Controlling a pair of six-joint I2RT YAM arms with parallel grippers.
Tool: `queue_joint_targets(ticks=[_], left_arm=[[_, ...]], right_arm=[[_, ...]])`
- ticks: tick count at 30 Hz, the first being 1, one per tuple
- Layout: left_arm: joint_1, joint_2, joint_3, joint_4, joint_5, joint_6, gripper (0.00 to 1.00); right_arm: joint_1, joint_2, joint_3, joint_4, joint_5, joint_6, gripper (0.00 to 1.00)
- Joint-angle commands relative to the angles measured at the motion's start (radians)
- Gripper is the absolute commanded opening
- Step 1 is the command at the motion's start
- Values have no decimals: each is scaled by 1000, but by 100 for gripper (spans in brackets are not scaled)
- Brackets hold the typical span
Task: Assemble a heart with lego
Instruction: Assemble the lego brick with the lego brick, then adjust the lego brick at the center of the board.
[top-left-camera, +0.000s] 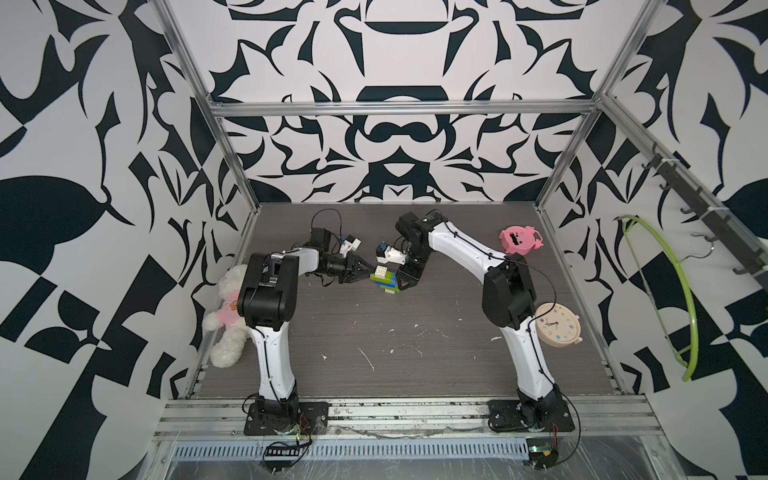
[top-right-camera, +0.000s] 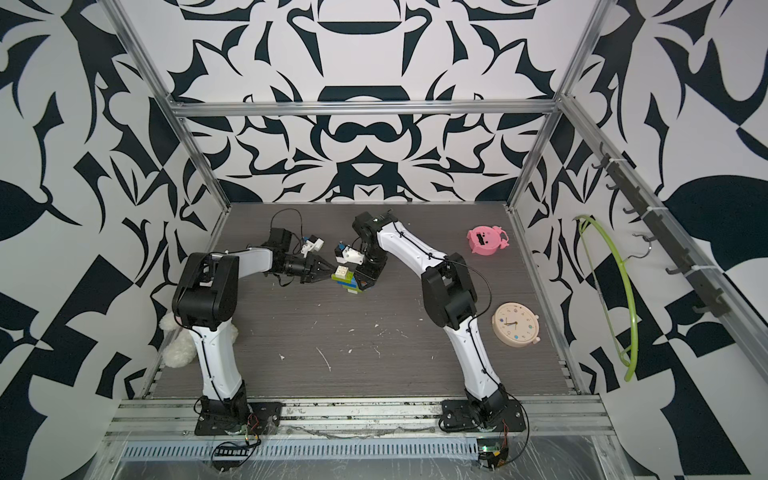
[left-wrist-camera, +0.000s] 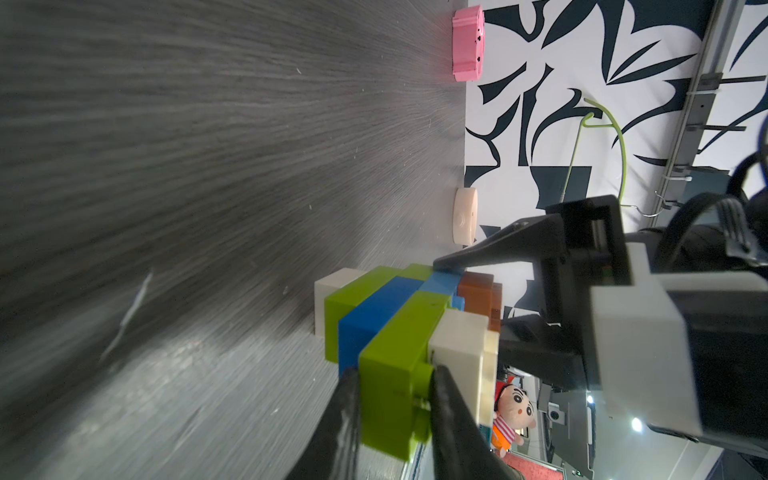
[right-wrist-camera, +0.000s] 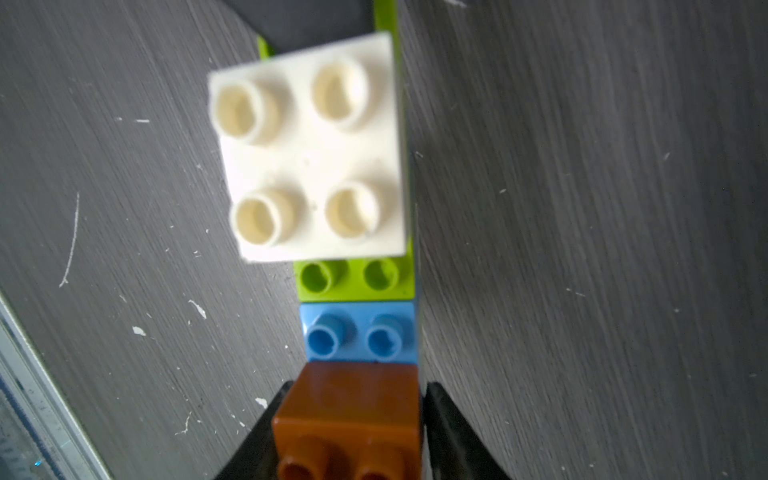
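The heart (top-left-camera: 388, 280) (top-right-camera: 348, 280), a stepped cluster of joined white, lime green, blue and orange lego, sits mid-table between both arms. My left gripper (top-left-camera: 369, 272) (left-wrist-camera: 395, 372) is shut on a lime green brick (left-wrist-camera: 395, 345) at the cluster's left end, just under the white top brick (right-wrist-camera: 311, 145). My right gripper (top-left-camera: 402, 283) (right-wrist-camera: 357, 386) straddles the orange brick (right-wrist-camera: 349, 407) at the right end. A thin gap shows beside one finger, so it stands slightly open. In the left wrist view the cluster's lowest white brick (left-wrist-camera: 332, 291) reaches the table.
A pink round toy (top-left-camera: 519, 240) lies at the back right and a beige clock (top-left-camera: 557, 324) at the right edge. A white plush (top-left-camera: 226, 320) rests against the left wall. A green hanger (top-left-camera: 673, 291) hangs on the right wall.
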Motion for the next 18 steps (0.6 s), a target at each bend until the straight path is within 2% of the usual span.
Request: queue_joint_targets(ticks=[1,5,7,11,18], left_arm=[[3,0,-38,-25,-114,-15,27],[2,-7,-68,-11,-143,-74,27],[4,-10,-91,12,-161,-142,27],[4,-31,-152,144,-151,-302,25],[11,-13,-115,170,-88,-427,24]], right_arm=[[-11,-138,-73,86,-33,56,50],[-62,-260,-169,236,-54,162,51],[-100,-299,-200,292,-116,243,51],[-121,-310,-233,312,-179,308,51],[-122,-301,-289,381,-297,418,51]])
